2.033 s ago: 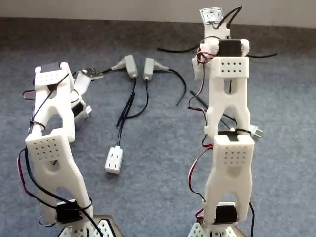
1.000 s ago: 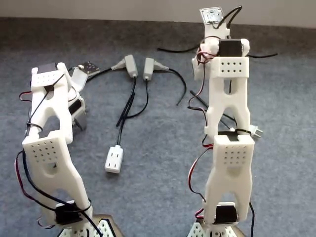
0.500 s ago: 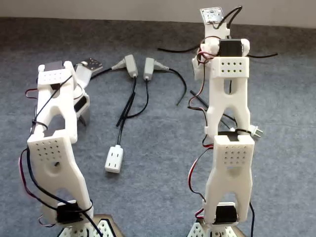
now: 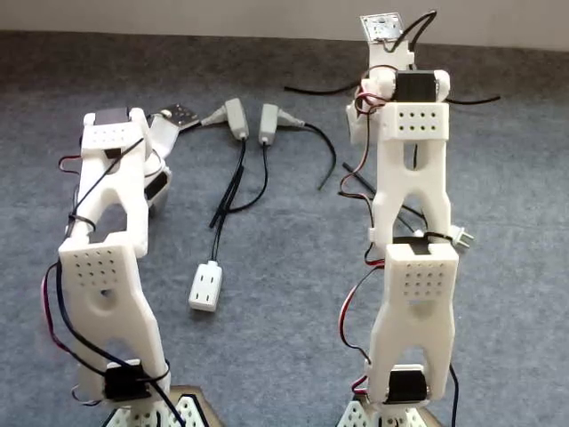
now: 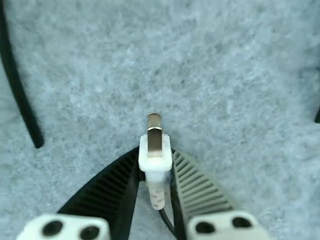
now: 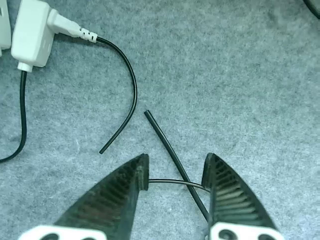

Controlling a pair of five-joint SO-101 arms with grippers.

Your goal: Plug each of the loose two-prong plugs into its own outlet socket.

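Observation:
My left gripper [image 5: 155, 163] is shut on a white two-prong plug [image 5: 155, 150], whose prongs point out over the grey carpet. In the high view this arm [image 4: 114, 151] stands left of two small sockets [image 4: 236, 118] [image 4: 267, 124], each with a plug and cord in it. A white multi-outlet socket [image 4: 206, 286] lies nearer the front. Another loose plug [image 4: 459, 237] lies beside the right arm's elbow. My right gripper [image 6: 176, 162] hangs open over thin black cords [image 6: 169, 145], holding nothing.
Black cords [image 4: 233, 182] run from the two small sockets down to the white multi-outlet socket. More cords [image 4: 324, 87] trail at the back behind the right arm [image 4: 411, 169]. Bare carpet lies between the arms at the front.
The left arm has swung right and farther back, toward the two small sockets, with the plug held. The right arm has kept still.

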